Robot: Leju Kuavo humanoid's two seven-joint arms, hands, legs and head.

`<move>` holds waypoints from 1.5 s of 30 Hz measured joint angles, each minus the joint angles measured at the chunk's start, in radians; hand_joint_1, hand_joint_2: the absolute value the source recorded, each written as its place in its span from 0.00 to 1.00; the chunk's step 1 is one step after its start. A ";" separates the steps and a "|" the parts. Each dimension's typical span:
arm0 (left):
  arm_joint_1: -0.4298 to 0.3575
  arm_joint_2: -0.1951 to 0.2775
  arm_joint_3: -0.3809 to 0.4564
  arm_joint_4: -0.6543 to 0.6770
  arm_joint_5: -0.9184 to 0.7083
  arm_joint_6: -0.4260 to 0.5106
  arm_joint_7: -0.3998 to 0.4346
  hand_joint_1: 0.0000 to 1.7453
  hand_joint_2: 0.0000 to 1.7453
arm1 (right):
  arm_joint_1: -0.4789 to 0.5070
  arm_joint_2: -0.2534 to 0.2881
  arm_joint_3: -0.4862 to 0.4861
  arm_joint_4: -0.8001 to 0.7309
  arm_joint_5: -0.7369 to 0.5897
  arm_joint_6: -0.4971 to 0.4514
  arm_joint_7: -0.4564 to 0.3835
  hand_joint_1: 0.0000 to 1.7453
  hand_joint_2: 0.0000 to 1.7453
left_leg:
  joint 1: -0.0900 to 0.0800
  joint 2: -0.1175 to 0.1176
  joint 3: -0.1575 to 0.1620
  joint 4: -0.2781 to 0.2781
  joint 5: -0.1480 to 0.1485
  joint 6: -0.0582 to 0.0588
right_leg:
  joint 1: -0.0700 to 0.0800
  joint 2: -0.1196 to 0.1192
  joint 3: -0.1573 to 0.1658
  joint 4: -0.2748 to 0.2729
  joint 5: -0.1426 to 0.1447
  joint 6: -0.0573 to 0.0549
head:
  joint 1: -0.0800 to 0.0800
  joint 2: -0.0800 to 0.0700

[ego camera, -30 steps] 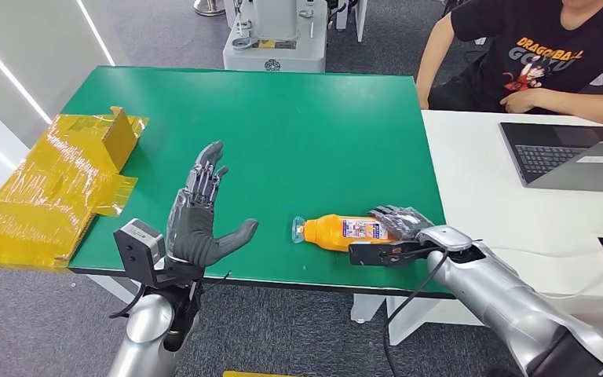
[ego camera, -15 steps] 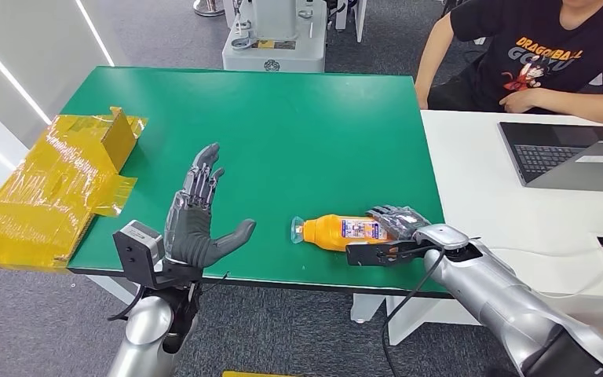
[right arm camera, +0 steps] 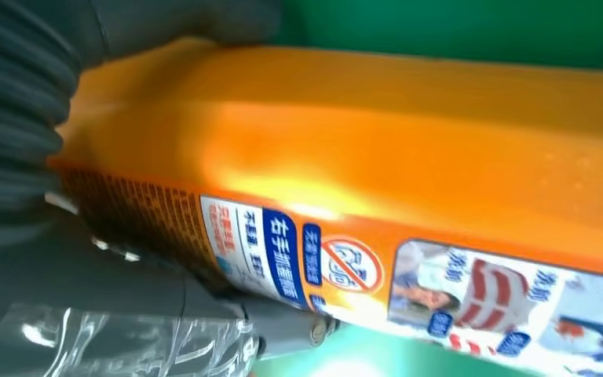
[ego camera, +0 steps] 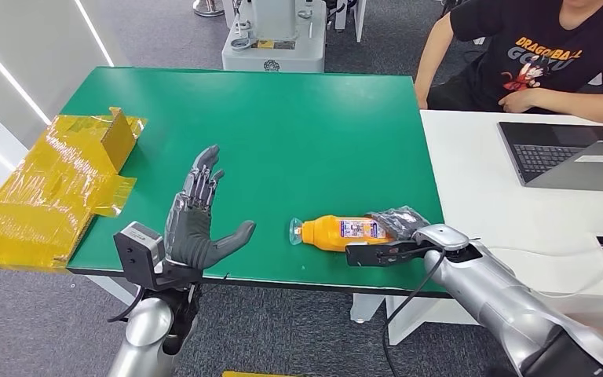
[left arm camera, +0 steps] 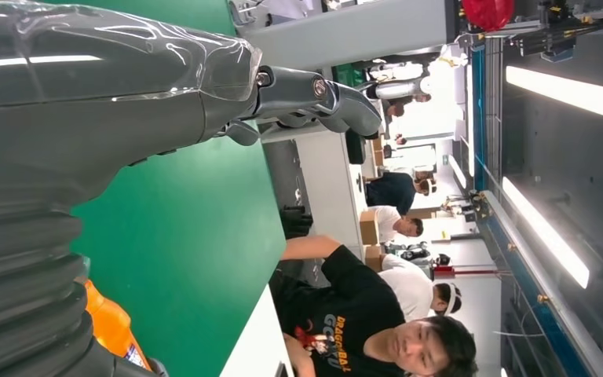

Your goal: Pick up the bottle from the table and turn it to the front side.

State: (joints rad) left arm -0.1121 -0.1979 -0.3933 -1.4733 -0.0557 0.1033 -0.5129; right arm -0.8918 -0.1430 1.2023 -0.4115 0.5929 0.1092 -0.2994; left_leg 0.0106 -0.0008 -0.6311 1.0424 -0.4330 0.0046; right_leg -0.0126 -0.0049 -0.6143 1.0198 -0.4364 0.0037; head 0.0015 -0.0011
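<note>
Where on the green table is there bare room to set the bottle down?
The far half of the green table is bare, from the yellow box across to the white desk. There is also a bare strip between the left hand and the bottle. It is crowded around the right hand on the bottle.

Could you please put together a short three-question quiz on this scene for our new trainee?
1. True or false: the orange bottle stands upright on the green table.
2. Which hand is at the bottle? A) left hand B) right hand
3. Fill in: the left hand hovers with its fingers ____.

Key: 1. False, it lies on its side, cap end toward the left hand. 2. B; its fingers wrap the bottle's base end. 3. Spread apart, holding nothing.
</note>
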 joint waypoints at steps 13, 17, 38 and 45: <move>-0.017 0.000 0.000 0.003 0.033 0.003 -0.008 0.00 1.00 | 0.021 0.000 -0.059 0.000 0.009 -0.020 -0.021 1.00 1.00 | 0.000 0.000 0.000 0.000 0.000 0.000 | 0.000 0.000 0.000 0.000 0.000 0.000 | 0.000 0.000; -0.018 0.000 0.000 0.003 0.037 0.008 -0.010 0.00 1.00 | 0.036 0.000 -0.083 -0.004 0.007 -0.064 -0.030 1.00 1.00 | 0.000 0.000 -0.001 0.000 0.000 0.000 | 0.000 0.000 0.000 0.000 0.000 0.000 | 0.000 0.000; -0.019 -0.001 -0.020 0.037 0.048 0.073 -0.025 0.00 1.00 | 0.409 0.132 -0.567 -0.649 -0.134 -0.562 -0.208 1.00 1.00 | 0.000 -0.001 -0.004 -0.001 -0.001 0.000 | 0.000 -0.001 -0.004 0.000 -0.002 0.000 | 0.000 0.000; -0.031 -0.002 -0.021 0.048 0.015 0.074 -0.008 0.00 1.00 | 0.545 0.183 -0.597 -0.842 -0.198 -0.576 -0.232 1.00 1.00 | 0.000 -0.001 -0.004 -0.001 -0.001 -0.001 | 0.000 -0.001 -0.004 0.000 -0.002 0.000 | 0.000 0.000</move>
State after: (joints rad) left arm -0.1434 -0.1999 -0.4139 -1.4252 -0.0405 0.1771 -0.5207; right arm -0.3470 0.0398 0.6052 -1.2534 0.3945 -0.4669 -0.5319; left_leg 0.0107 -0.0014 -0.6351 1.0415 -0.4340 0.0040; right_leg -0.0124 -0.0058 -0.6184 1.0198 -0.4383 0.0036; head 0.0014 -0.0011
